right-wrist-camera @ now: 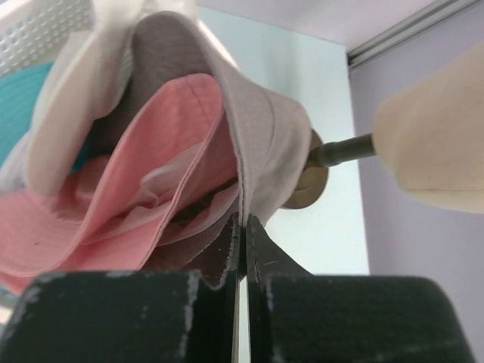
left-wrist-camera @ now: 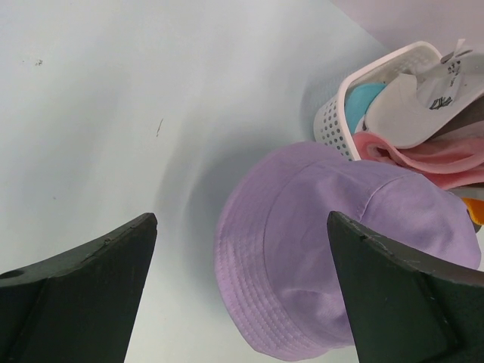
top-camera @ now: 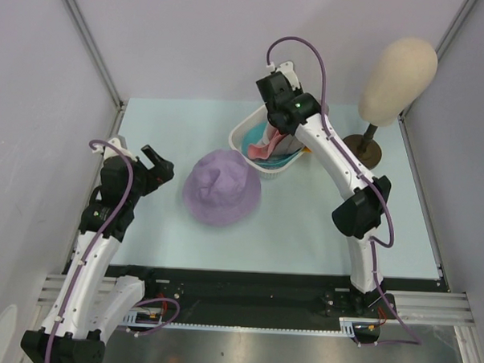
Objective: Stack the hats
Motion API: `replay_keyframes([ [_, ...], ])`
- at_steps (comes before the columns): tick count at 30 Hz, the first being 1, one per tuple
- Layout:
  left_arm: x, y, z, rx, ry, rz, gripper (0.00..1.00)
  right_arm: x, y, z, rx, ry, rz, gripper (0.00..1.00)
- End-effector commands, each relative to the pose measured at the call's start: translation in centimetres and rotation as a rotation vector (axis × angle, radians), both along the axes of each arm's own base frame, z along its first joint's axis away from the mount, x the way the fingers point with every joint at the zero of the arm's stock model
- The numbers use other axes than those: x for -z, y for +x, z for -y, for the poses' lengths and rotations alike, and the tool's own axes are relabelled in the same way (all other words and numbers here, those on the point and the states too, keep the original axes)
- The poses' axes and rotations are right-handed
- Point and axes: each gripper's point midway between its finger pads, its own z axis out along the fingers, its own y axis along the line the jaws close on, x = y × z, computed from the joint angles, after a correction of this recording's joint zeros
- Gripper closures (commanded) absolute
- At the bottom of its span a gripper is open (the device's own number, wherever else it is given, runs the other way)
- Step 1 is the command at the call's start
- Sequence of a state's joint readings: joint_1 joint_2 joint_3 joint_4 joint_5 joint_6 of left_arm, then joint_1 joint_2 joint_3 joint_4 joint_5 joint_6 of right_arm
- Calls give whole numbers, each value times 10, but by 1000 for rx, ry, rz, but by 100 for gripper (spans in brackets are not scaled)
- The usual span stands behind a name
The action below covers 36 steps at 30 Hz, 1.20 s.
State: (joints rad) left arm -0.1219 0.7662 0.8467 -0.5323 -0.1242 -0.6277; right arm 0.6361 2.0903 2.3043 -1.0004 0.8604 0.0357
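The lavender hat [top-camera: 222,189] [left-wrist-camera: 340,242] lies crown up on the table's middle. My left gripper [top-camera: 158,168] [left-wrist-camera: 242,219] hovers open just left of it, nothing between its fingers. A white basket [top-camera: 237,137] [left-wrist-camera: 333,121] behind it holds the pink hat [top-camera: 261,150] [left-wrist-camera: 431,155] [right-wrist-camera: 136,197], the teal hat [left-wrist-camera: 367,98] [right-wrist-camera: 23,106] and a sliver of the orange hat [left-wrist-camera: 473,210]. A white cap [left-wrist-camera: 416,106] [right-wrist-camera: 272,144] lies on the pink one. My right gripper [top-camera: 276,133] [right-wrist-camera: 243,219] is over the basket, shut on the cap's stitched edge, with pink fabric against its left finger.
A beige mannequin head [top-camera: 397,80] [right-wrist-camera: 435,144] on a dark round stand [top-camera: 366,147] stands at the back right, close to the basket. Purple walls and metal rails close in the pale table [top-camera: 304,224] on three sides.
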Motion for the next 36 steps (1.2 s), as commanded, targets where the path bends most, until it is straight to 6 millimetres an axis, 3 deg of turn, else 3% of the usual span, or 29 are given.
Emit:
replay_keyframes([
  [1,-11,8,4,19,-15,47,0,-64,-6,27,50,-32,133,100],
  [10,-11,6,3,21,-3,45,0,-96,-18,45,98,-74,198,100],
  [17,-11,8,4,26,-7,47,0,-111,-22,41,95,-56,237,100],
  [25,-18,5,3,33,7,66,0,-128,-26,49,126,-99,278,100],
  [30,-23,8,8,64,6,87,0,-97,-17,31,76,-83,220,100],
  [32,-27,10,12,82,-3,102,0,-79,-12,12,41,-37,193,100],
  [36,-39,15,18,126,3,140,0,-65,-8,-20,-31,31,168,100],
])
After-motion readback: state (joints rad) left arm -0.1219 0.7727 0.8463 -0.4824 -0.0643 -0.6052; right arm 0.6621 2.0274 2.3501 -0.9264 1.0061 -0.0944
